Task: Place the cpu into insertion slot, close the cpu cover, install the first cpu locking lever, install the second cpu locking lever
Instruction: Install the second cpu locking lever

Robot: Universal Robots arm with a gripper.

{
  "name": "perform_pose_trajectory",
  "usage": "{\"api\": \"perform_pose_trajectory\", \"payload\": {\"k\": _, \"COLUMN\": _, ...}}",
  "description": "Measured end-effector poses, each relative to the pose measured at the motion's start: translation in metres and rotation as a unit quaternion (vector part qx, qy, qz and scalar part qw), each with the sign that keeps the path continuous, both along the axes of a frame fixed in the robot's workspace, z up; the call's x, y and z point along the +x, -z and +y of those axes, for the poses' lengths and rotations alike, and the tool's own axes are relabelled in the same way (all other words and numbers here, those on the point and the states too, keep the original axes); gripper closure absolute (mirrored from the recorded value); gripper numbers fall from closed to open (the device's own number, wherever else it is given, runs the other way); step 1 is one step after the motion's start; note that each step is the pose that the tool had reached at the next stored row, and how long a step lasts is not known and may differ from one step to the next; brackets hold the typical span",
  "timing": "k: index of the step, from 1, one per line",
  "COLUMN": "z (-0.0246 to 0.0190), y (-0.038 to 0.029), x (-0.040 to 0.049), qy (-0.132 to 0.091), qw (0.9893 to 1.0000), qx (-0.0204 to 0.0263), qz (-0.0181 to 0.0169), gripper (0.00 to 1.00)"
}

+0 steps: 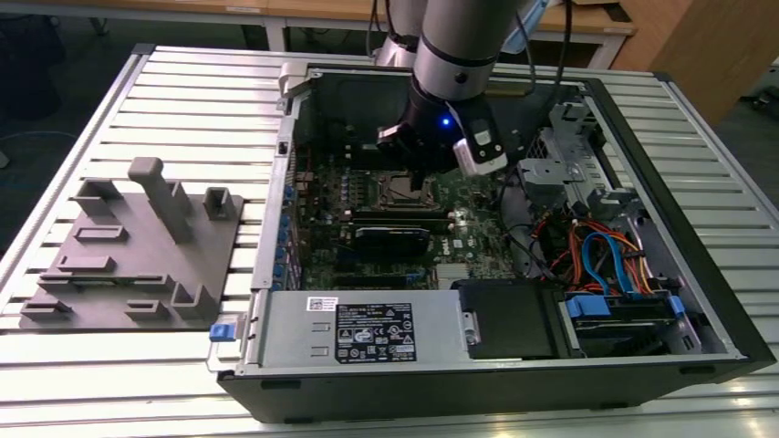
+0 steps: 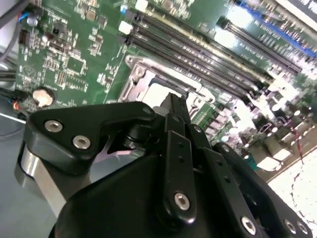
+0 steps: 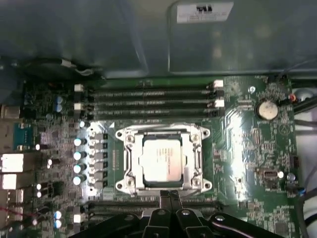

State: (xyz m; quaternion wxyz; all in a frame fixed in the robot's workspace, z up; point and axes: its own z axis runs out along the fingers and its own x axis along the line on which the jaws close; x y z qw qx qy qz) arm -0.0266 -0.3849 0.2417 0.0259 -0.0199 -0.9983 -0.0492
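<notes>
Ribbed aluminium slats are forming the surface (image 1: 146, 100) that is carrying an open black desktop computer case (image 1: 512, 383) lying on its side, with a grey plastic fixture tray (image 1: 122, 255) sitting well apart at the exterior view's left. Inside the case, the green circuit board (image 3: 247, 148) is lying flat, its long narrow black memory slots (image 3: 148, 98) running just beside the socket.

The black two-fingered end effector (image 3: 170, 198) is hanging low over the board, close to the near edge of the small square insertion slot with the silvery metal rim (image 3: 124, 168). Its fingers (image 2: 174, 111) are standing pressed together, closed with nothing between them. In the first wrist view, the flat square cpu with the dull silver-grey top (image 3: 162, 158) is already sitting in the slot, and the thin silvery windowed cpu cover (image 3: 190, 136) is appearing to lie down over it, framing the chip. Whether either locking lever is latched, I cannot tell.

My worry is the closeness of the fingertips to the socket frame. If they are pushing off-line, they could be slipping onto the board's small components or scraping the chip's top. If the chip is not seating squarely, pressing the cover down could be bending the socket contacts.
</notes>
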Motion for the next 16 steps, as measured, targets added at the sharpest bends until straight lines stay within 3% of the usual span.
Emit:
{"api": "perform_pose_trajectory", "payload": {"k": 2, "z": -0.0050, "y": 0.0007, "x": 0.0000, "qy": 0.000, "qw": 1.0000, "qx": 0.0001, "qz": 0.0003, "gripper": 0.90}}
{"api": "perform_pose_trajectory", "payload": {"k": 4, "z": -0.0073, "y": 0.0026, "x": -0.0002, "qy": 0.000, "qw": 1.0000, "qx": 0.0002, "qz": 0.0011, "gripper": 0.90}}
{"api": "perform_pose_trajectory", "payload": {"k": 7, "z": -0.0077, "y": 0.0077, "x": -0.0133, "qy": -0.002, "qw": 1.0000, "qx": 0.0006, "qz": 0.0016, "gripper": 0.90}}
{"api": "perform_pose_trajectory", "payload": {"k": 10, "z": -0.0083, "y": 0.0108, "x": -0.0171, "qy": -0.002, "qw": 1.0000, "qx": 0.0045, "qz": 0.0016, "gripper": 0.90}}
{"api": "perform_pose_trajectory", "payload": {"k": 13, "z": -0.0087, "y": 0.0126, "x": -0.0287, "qy": -0.002, "qw": 0.9999, "qx": 0.0099, "qz": 0.0015, "gripper": 0.90}}
{"api": "perform_pose_trajectory", "payload": {"k": 16, "z": -0.0117, "y": 0.0156, "x": -0.0309, "qy": -0.002, "qw": 0.9999, "qx": 0.0158, "qz": 0.0016, "gripper": 0.90}}
